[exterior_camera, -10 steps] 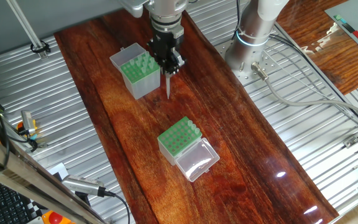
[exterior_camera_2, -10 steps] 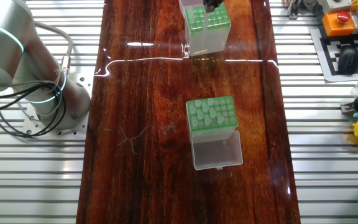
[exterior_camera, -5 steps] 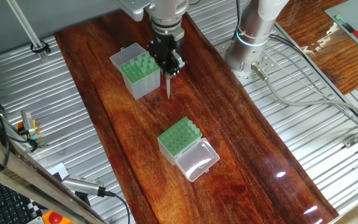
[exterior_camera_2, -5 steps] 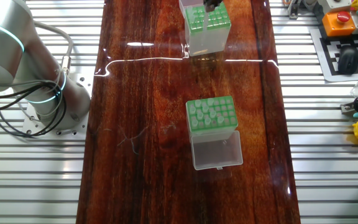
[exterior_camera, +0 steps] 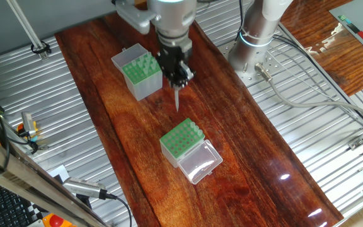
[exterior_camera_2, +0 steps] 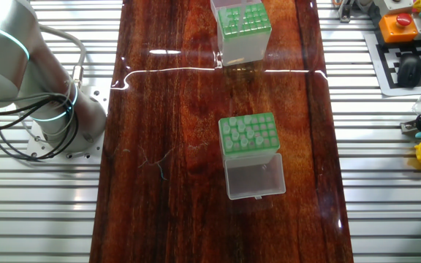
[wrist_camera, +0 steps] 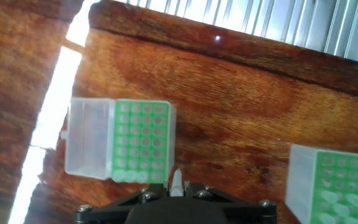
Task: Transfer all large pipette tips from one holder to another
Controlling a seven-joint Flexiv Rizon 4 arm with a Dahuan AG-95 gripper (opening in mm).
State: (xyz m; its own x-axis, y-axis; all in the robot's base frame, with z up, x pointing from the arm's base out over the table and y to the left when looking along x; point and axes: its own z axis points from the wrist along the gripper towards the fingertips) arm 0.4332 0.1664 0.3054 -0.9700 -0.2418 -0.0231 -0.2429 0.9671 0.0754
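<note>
so going left to right in the one fixed view: the taller grey-sided tip holder [exterior_camera: 137, 74] sits at the back left of the wooden table [exterior_camera: 244, 145], green top plate up, with a bunch of tips standing in it. just right of it the gripper [exterior_camera: 177, 79] hangs over the bare wood, fingers clenched on a large pipette tip [exterior_camera: 177, 98] that points straight down, clear of the table. it's between the two boxes, nearer the short one. further toward the front sits the shorter green-topped box [exterior_camera: 181, 141], its clear lid [exterior_camera: 200, 161] flipped open flat on the table beside it. the arm's base [exterior_camera: 257, 38] is off at the right on the metal slats.

in the other fixed view the short box [exterior_camera_2: 243, 29] is at the top edge, the tall holder [exterior_camera_2: 249, 136] mid-table, lid [exterior_camera_2: 255, 179] below it. gripper isn't in that shot.

hand view: short box [wrist_camera: 143, 142] on the left with its lid [wrist_camera: 88, 138] beside it, the tip [wrist_camera: 176, 182] poking up between the fingers at bottom centre, tall holder [wrist_camera: 340, 183] at the right edge.
</note>
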